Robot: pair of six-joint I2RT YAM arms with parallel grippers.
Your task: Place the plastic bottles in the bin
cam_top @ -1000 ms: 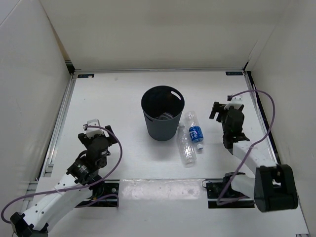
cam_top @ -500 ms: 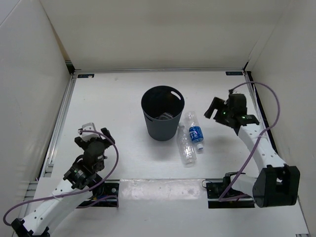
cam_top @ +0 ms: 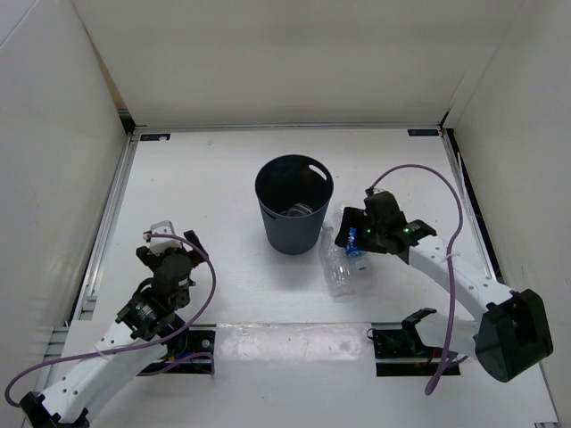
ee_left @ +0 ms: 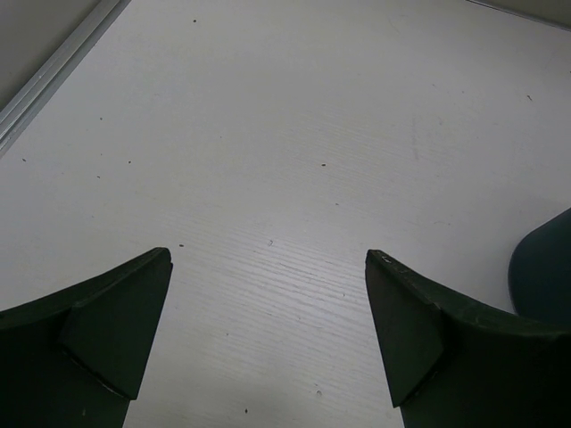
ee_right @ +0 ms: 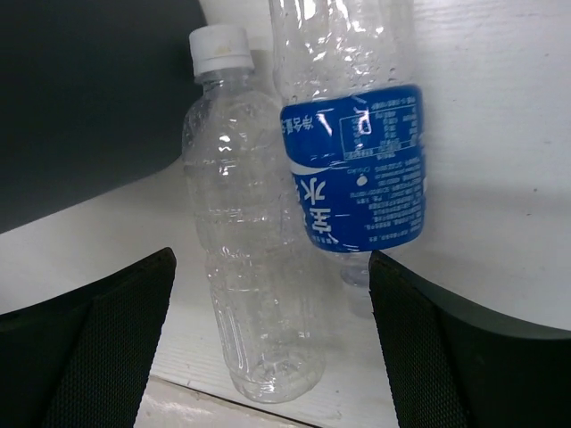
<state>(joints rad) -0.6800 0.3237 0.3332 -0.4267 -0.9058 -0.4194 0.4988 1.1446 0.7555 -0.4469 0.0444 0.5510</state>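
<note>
**Plastic bottles lying right of the bin, right gripper open over them**

Top view: dark grey bin (cam_top: 293,214) stands upright mid-table. Two bottles lie on the table (cam_top: 214,178) just right of it, side by side. The blue-label bottle (cam_top: 343,217) is on the far side, the plain clear bottle (cam_top: 337,269) nearer. The right gripper (cam_top: 348,239) hangs over the blue-label one with fingers spread, grasping nothing. The left gripper (cam_top: 167,250) sits well apart at near left, also spread and empty. Something pale lies in the bin's bottom; probably bottles, but I can't count them or make out labels.

Left wrist view: only bare table between the wide fingers. A sliver of the bin shows at the right edge.

Right wrist view: both bottles lie between the open fingers, touching or nearly so. The clear one's white cap points at the bin wall. The blue-label one's top end is cut off by the frame, and its cap end is blurred behind the label.

Handling, as a judgement: they look empty, so light. The walls are thin and crinkly, so they will dent under a squeeze and may roll or skid on the smooth table. Best hold is across the mid-body; the label band should slip less. Being so close together, they are likely to nudge each other. The fingers' lower parts are out of frame.
</note>
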